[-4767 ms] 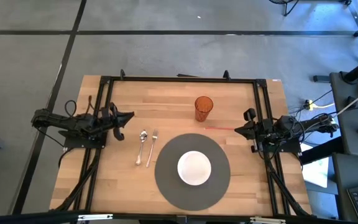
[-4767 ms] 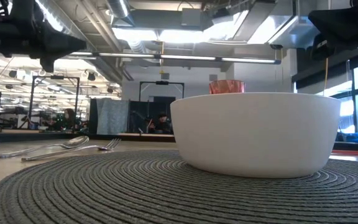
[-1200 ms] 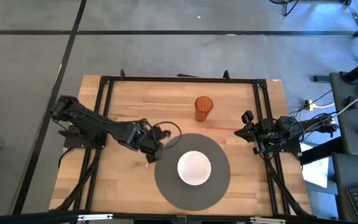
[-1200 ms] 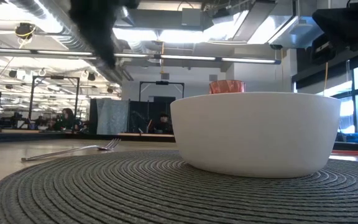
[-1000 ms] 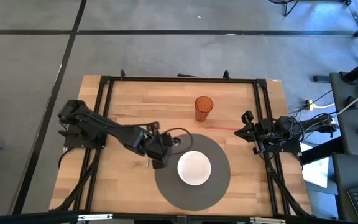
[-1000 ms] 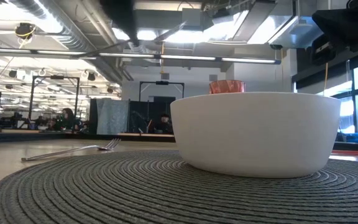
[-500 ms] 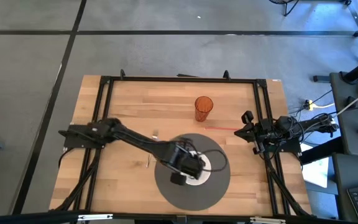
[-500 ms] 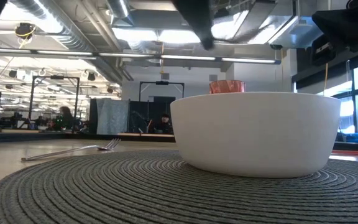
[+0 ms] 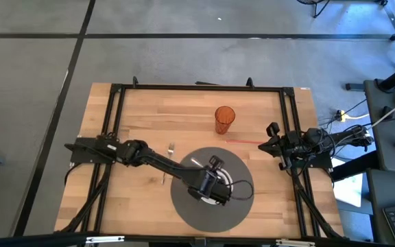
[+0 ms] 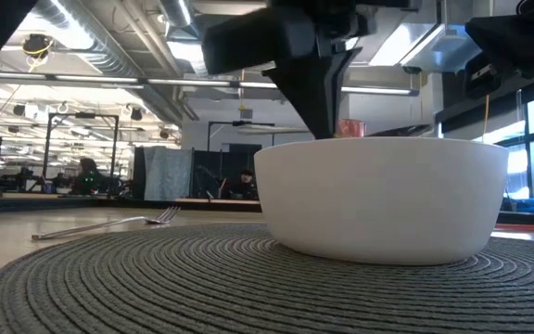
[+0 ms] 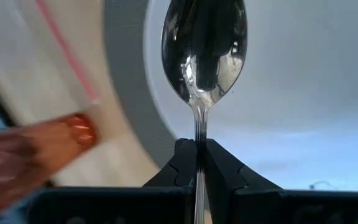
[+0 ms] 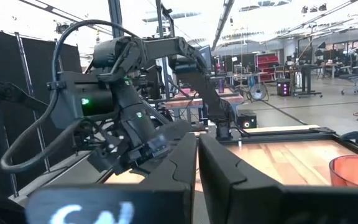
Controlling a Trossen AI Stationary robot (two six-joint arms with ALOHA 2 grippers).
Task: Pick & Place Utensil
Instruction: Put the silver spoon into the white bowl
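Note:
My left gripper (image 9: 213, 184) hangs over the white bowl (image 10: 378, 199) on the round grey placemat (image 9: 184, 206) and is shut on a silver spoon (image 11: 204, 46). In the low view the left gripper (image 10: 325, 125) reaches down to the bowl's rim, and the spoon shows above the rim on both sides of the fingers. A silver fork (image 10: 109, 223) lies flat on the wood left of the mat; in the high view the arm crosses the fork (image 9: 171, 147). My right gripper (image 12: 197, 158) waits shut at the table's right edge (image 9: 280, 145). My left gripper pinches the spoon's handle (image 11: 199, 144) between its two fingers, a little behind the spoon's bowl end. The handle runs along the fingers, and the spoon's bowl end (image 11: 204, 46) sticks out past the fingertips over the inside of the white bowl (image 11: 303, 87). The fingers come from above. Whether the spoon touches the bowl cannot be told.
An orange cup (image 9: 225, 118) stands on the far side of the mat, with a thin red straw (image 9: 242, 141) lying on the wood to its right. Black frame rails (image 9: 115, 110) border the table. Bare wood lies left of the fork and near the far edge.
My left arm has swung the spoon from above the fork toward the table's right and near side, across the mat's edge, until it hangs over the bowl. It has come down toward the bowl's rim and stayed shut on the spoon. The fork has kept its place.

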